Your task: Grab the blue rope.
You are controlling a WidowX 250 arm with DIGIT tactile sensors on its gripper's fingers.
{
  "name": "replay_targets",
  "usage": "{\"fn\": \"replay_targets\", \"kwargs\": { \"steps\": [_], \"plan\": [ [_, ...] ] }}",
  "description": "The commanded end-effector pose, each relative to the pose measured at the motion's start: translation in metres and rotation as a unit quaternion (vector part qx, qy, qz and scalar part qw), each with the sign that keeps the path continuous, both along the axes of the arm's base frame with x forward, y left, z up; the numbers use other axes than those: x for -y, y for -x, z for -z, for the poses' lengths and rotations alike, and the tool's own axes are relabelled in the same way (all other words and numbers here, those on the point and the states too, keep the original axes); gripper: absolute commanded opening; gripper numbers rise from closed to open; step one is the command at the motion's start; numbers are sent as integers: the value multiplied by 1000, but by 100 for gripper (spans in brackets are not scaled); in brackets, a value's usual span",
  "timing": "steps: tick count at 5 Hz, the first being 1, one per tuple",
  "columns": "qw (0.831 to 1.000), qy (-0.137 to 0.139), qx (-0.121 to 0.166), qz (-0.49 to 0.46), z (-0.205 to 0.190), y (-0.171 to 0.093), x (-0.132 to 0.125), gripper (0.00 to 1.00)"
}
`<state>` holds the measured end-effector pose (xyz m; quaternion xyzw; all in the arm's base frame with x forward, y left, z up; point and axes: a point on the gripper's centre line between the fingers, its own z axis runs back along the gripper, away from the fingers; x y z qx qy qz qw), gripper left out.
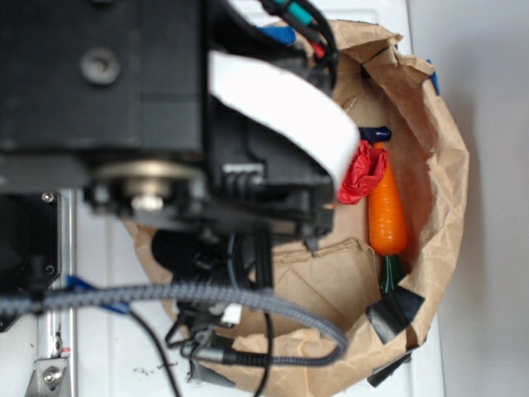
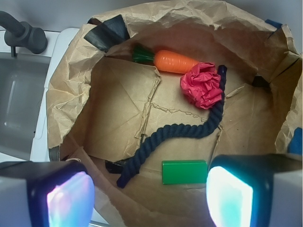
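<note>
The blue rope (image 2: 182, 133) is a thick dark navy twisted cord lying in a long curve on the floor of a brown paper-lined bin (image 2: 80, 94). One end rests near the front left, the other runs up past a crumpled red ball. In the exterior view only its glossy tip (image 1: 376, 133) shows beside the arm. My gripper (image 2: 149, 198) hangs open above the bin's near side, well above the rope, with nothing between its glowing pads (image 2: 71, 201). The arm's body hides the rest of the rope in the exterior view.
A green block (image 2: 184, 171) lies just right of the rope's near end. An orange carrot (image 2: 175, 61) and a crumpled red ball (image 2: 203, 85) sit at the far side. A grey sink (image 2: 19, 104) lies to the left. A grey braided cable (image 1: 207, 298) crosses the exterior view.
</note>
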<state>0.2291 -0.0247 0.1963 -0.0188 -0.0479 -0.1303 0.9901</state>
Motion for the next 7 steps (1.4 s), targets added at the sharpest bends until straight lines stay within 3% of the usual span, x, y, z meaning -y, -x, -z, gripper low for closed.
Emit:
{"fn": "replay_targets", "kwargs": {
  "steps": [1,2,3,4,5,7],
  "plan": [
    [994,9,-8,-107,45,-24,-27,100],
    [981,33,-13,-188,66,-26,-32,100],
    [976,23,-12,-215,82,-28,-23,100],
    [966,46,0,-253,93,-34,-28,100],
    [964,44,4,-260,102,-39,-33,100],
    [952,51,-12,-301,113,-50,-41,100]
  ]
}}
